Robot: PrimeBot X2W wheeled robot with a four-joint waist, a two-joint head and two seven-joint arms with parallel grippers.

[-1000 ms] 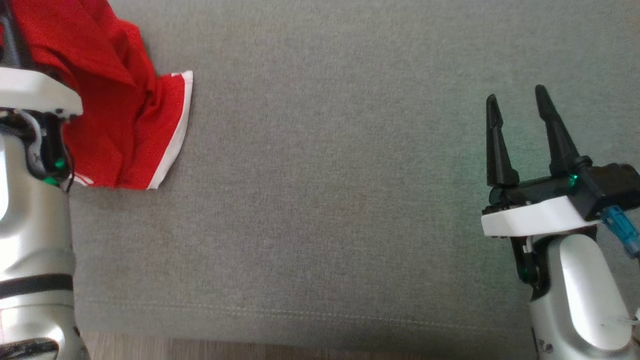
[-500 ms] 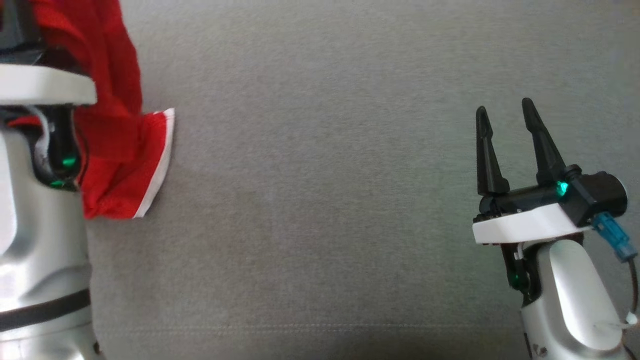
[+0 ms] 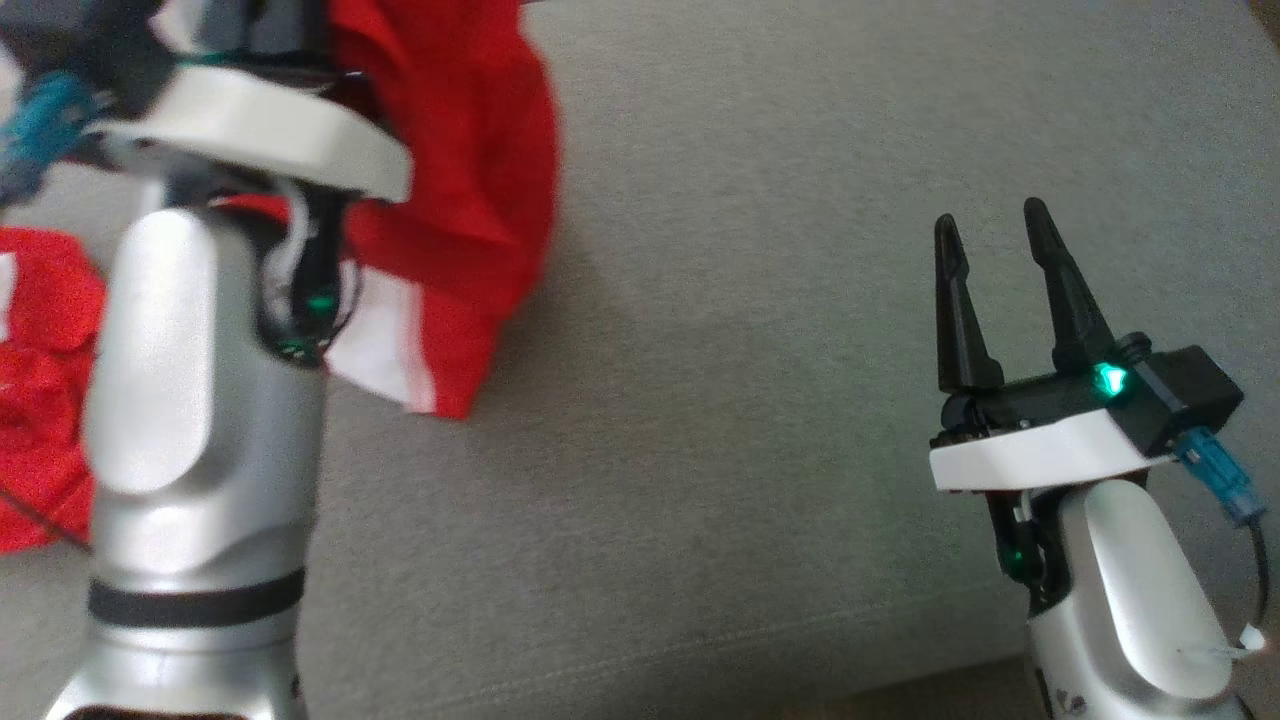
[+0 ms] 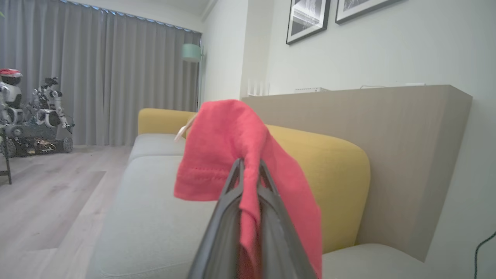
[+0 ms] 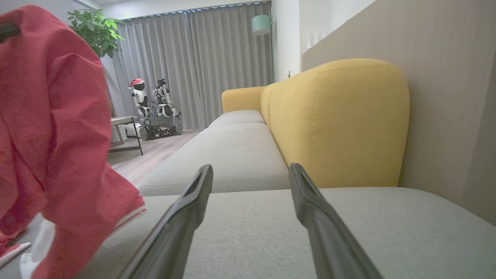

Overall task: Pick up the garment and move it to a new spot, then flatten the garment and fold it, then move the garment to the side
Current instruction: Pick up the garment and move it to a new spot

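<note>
Garment [image 4: 224, 143] in L claw [image 4: 250, 163]

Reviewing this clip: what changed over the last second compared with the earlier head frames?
The left pincer, shut on the red garment, has swung with its arm to the robot's right, toward the middle of the grey sofa seat, carrying the hanging cloth along. The head view also shifted slightly. The right pincer stayed open, empty and roughly in place.
</note>
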